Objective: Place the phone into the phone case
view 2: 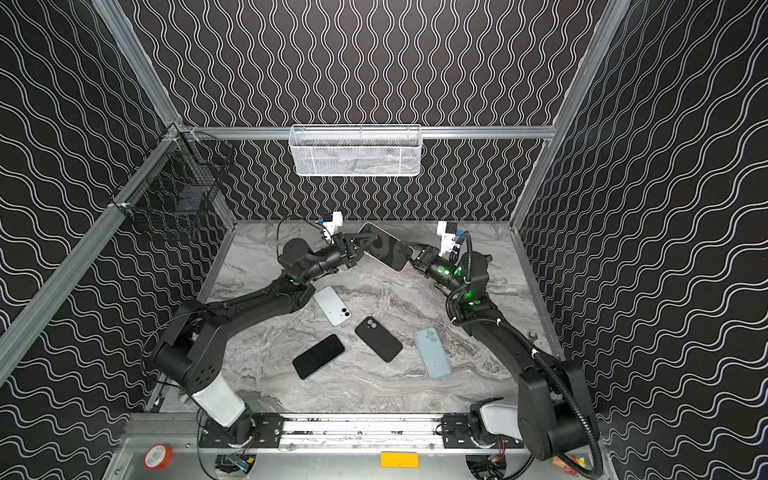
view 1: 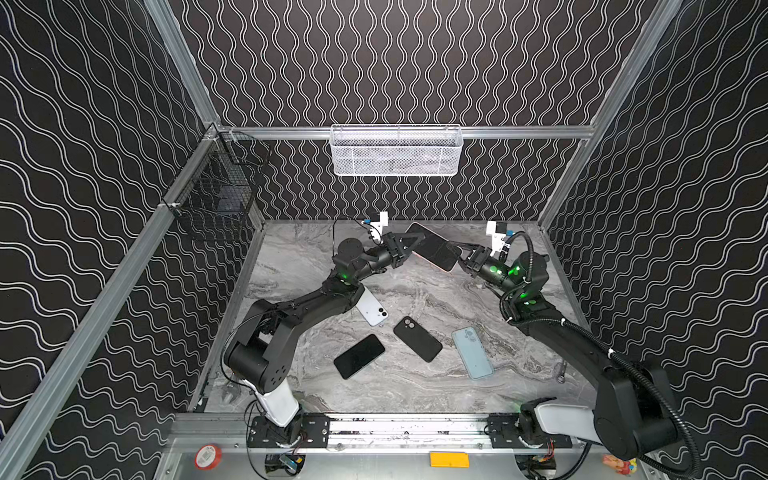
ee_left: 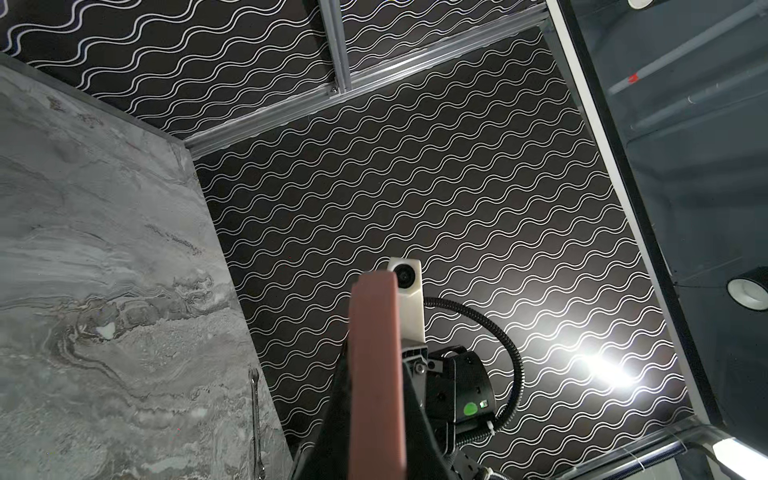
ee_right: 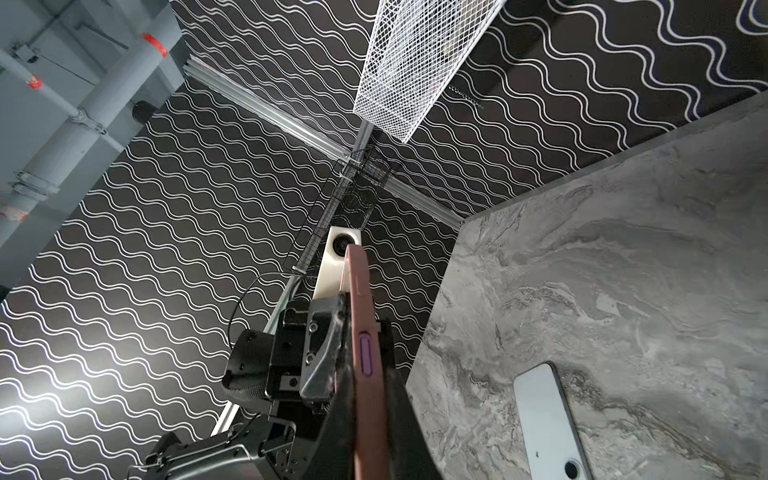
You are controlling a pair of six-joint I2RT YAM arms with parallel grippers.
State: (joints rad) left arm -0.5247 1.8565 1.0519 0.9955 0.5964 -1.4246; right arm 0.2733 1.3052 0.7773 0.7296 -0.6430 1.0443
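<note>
Cased phone aloft at back, between left gripper and right gripper. On table in front, left to right: screen-up phone, case, second case.

White phone, perhaps half, under left arm

The phone case I hold is pink with a purple button; my arms are black, lit green. The table is veined grey marble, the walls black with white waves.
</note>
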